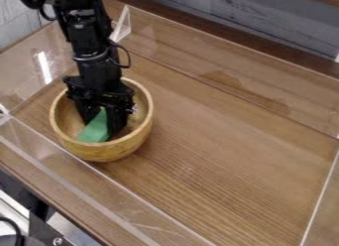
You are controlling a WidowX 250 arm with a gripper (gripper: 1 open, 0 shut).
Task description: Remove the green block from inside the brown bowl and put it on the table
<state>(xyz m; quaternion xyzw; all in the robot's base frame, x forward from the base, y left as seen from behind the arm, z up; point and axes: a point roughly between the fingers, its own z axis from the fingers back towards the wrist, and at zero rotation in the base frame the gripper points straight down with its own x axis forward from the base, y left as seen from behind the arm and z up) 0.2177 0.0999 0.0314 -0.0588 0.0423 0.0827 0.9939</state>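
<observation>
Spanning wood-grain table [225,151], clear acrylic walls [322,195]

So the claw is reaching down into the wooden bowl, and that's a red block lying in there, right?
Not quite: the block is green, not red. The rest holds: in the camera view the claw reaches straight down into the wooden bowl, with its fingers set around the block inside it.
</observation>
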